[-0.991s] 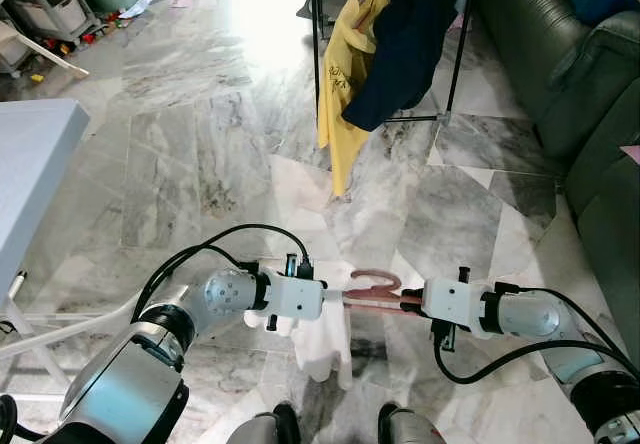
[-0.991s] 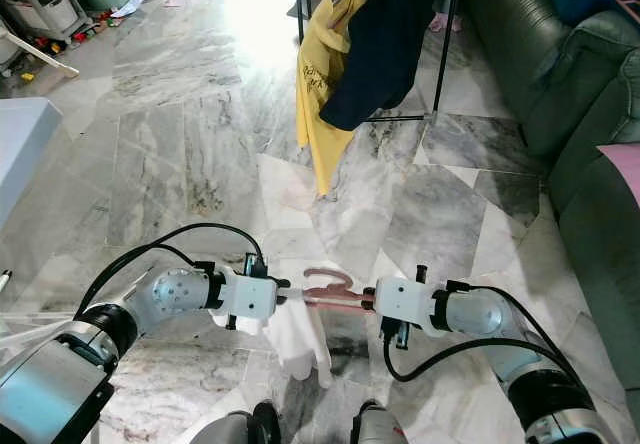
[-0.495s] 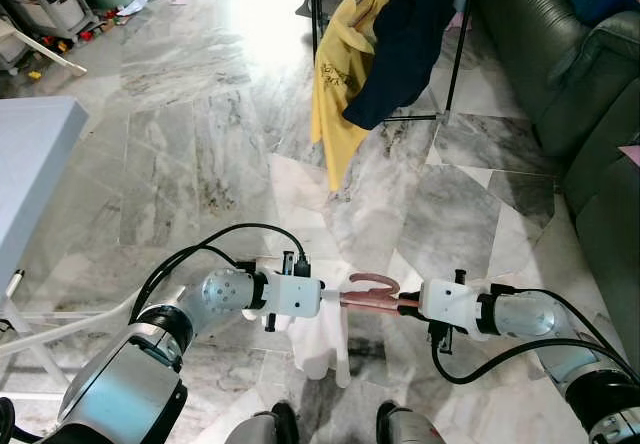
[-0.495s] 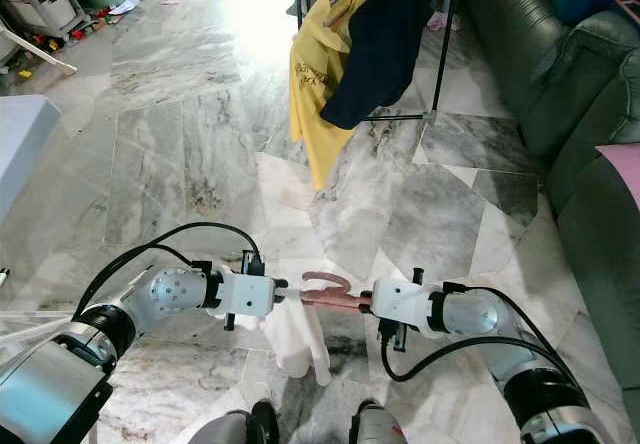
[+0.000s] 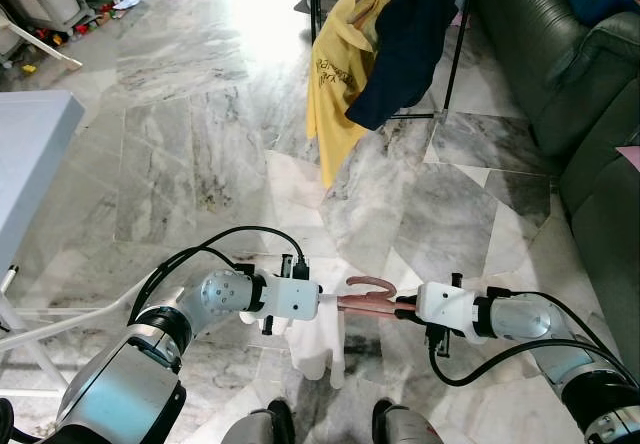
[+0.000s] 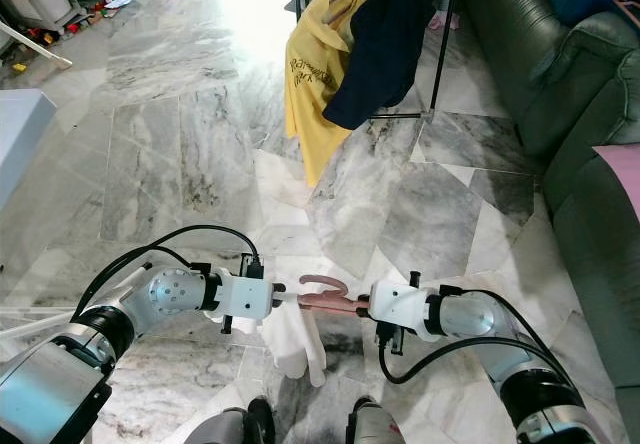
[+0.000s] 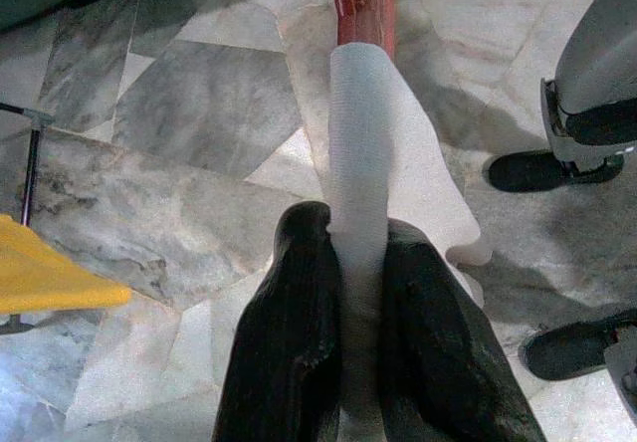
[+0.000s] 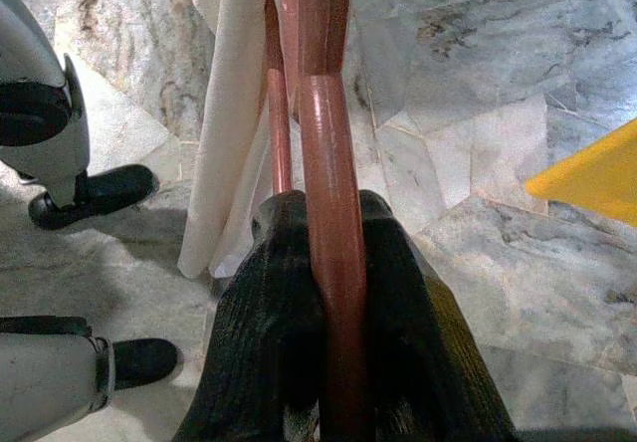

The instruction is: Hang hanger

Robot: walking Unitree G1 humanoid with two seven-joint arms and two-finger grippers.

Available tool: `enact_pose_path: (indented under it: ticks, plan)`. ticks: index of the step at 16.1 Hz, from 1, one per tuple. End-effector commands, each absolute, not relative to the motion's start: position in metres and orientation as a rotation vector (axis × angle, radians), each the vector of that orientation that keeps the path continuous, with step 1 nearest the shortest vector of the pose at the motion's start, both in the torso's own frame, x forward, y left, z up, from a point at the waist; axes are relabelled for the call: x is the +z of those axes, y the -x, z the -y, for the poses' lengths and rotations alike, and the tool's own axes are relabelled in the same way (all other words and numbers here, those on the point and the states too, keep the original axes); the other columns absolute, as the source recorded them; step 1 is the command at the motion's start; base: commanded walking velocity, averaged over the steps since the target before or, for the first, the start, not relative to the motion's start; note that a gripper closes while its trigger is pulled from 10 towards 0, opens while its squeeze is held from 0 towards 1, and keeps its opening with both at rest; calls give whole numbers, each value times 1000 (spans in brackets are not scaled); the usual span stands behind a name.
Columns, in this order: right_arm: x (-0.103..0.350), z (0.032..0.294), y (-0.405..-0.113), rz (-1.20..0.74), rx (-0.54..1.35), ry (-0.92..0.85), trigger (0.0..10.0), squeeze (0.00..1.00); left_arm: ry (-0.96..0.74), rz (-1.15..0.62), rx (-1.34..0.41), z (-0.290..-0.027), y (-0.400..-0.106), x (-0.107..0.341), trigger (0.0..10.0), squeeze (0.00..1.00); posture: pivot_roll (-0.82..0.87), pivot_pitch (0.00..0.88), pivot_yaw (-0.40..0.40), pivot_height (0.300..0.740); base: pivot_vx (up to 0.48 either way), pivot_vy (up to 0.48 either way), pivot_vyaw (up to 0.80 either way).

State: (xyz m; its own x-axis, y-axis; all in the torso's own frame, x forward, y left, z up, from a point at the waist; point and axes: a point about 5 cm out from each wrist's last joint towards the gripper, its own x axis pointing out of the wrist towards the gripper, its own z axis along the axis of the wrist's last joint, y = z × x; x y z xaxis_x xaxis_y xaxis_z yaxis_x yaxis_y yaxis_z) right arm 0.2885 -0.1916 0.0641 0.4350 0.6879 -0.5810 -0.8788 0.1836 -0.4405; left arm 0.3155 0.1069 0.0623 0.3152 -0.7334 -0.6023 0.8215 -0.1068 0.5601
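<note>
Reddish-brown hanger (image 5: 368, 298) carrying white cloth (image 5: 318, 336); grey-veined marble floor (image 5: 200, 154); yellow shirt (image 5: 335, 74); navy garment (image 5: 405, 39); dark green sofa (image 5: 570, 74).

Looking down from the head at the floor (image 5: 200, 144), both eyes sharing the rack (image 5: 458, 54) far ahead and the hanger (image 5: 368, 299) close below. Looking along each wrist, very near the hanger (image 8: 333, 163), both catching the same floor and shoes (image 7: 532, 170).

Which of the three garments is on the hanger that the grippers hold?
The white garment, draped on the reddish hanger between the left gripper and right gripper. The yellow shirt and dark garment hang on the rack.
</note>
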Motion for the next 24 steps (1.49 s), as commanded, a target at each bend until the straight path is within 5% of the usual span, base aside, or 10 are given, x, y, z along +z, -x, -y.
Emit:
enact_pose_path:
  ticks: [1,5,16,24]
  plan:
    - [76,186,-296,-213,1116,803,10000,1000,-1061,-190,-1385,-112,-304,47,0,0,-201,203,58,740,0,0,0]
    - [78,187,-297,-210,1119,790,10000,1000,-1063,-206,-1378,-114,-304,46,0,0,-203,202,61,740,0,0,0]
    - [100,238,-303,-238,924,826,10000,1000,-1093,-313,-1260,-144,-301,33,0,0,-214,179,63,740,0,0,0]
    - [82,249,-307,-162,425,735,10000,1000,-831,-379,-881,-169,-299,21,0,0,-212,181,63,740,0,0,0]
